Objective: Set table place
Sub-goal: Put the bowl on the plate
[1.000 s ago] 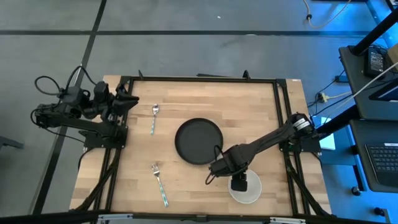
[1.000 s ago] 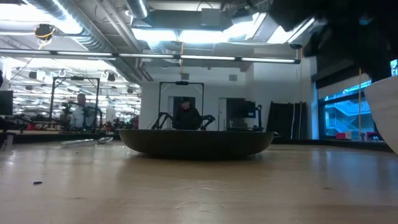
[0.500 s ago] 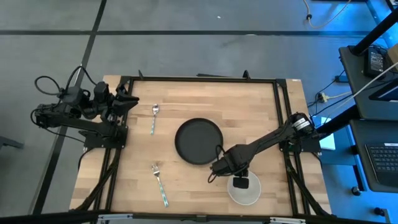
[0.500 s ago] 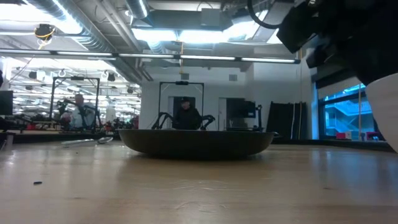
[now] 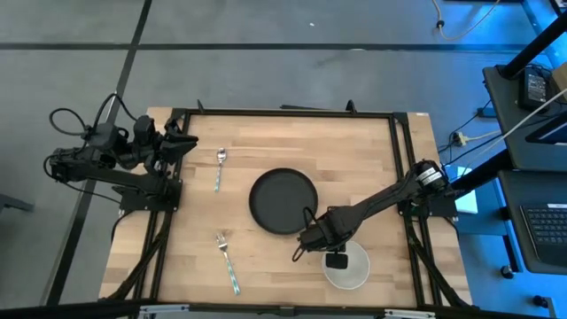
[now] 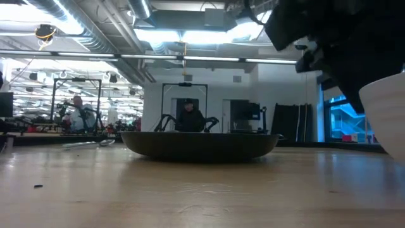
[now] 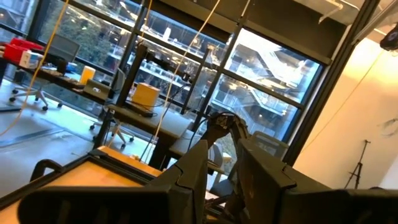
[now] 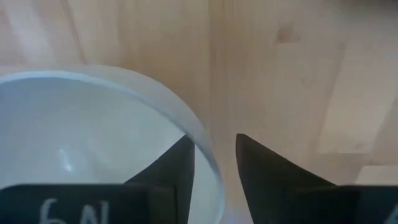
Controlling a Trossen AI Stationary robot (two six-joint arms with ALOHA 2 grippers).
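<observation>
A matte black plate (image 5: 283,201) sits mid-table; it also shows in the low view (image 6: 199,144). A white bowl (image 5: 350,268) stands near the table's near right, also in the low view (image 6: 387,107). My right gripper (image 5: 335,260) is part open around the bowl's rim. A spoon (image 5: 220,167) lies left of the plate toward the far side. A fork (image 5: 228,262) lies near the front edge. My left gripper (image 5: 186,143) waits open and empty at the far left corner of the wood table (image 5: 381,151). My right gripper is over the bowl's rim (image 8: 208,163) on the side toward the plate, with one finger (image 8: 174,171) inside the bowl and one finger (image 8: 264,174) outside. The fingers come from above, pointing down. The bowl stays upright; whether its base is off the table I cannot tell.
Black frame rails (image 5: 403,133) run along the table's edges. Bare wood lies between the plate and the fork and along the far edge. People and equipment show in the room beyond the table (image 6: 190,117).
My right gripper has gone a little toward the plate, and the bowl has shifted with it toward the table's left, staying upright.
</observation>
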